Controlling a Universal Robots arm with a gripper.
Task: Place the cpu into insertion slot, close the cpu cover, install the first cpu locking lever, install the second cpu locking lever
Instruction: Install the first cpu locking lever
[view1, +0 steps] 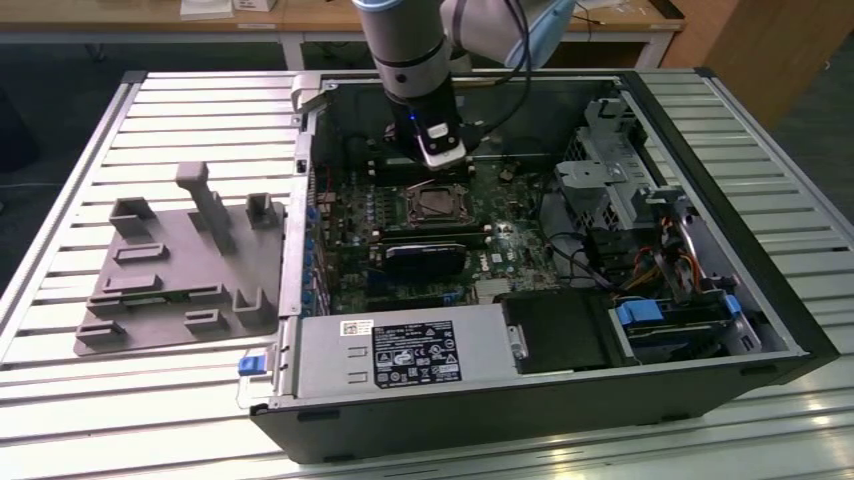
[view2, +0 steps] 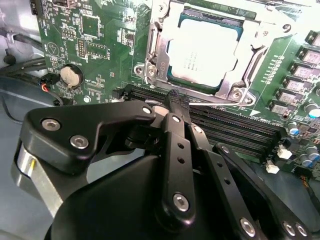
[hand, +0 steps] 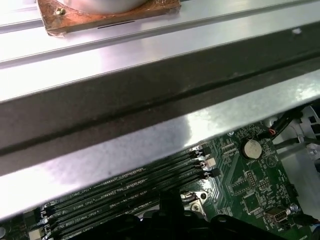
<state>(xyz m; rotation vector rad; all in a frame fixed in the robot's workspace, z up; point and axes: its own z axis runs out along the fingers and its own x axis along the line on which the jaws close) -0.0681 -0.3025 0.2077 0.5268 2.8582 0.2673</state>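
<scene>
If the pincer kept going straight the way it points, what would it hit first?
Probably the near edge of the cpu cover, where it borders the long black slots; the pincer points there. Depth is unclear, so it may already touch.

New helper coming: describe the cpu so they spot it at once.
In the open computer case, find the green motherboard. The cpu is the flat square inside the silvery cpu cover: pale bare metal, unlike the black memory slots beside it.
</scene>
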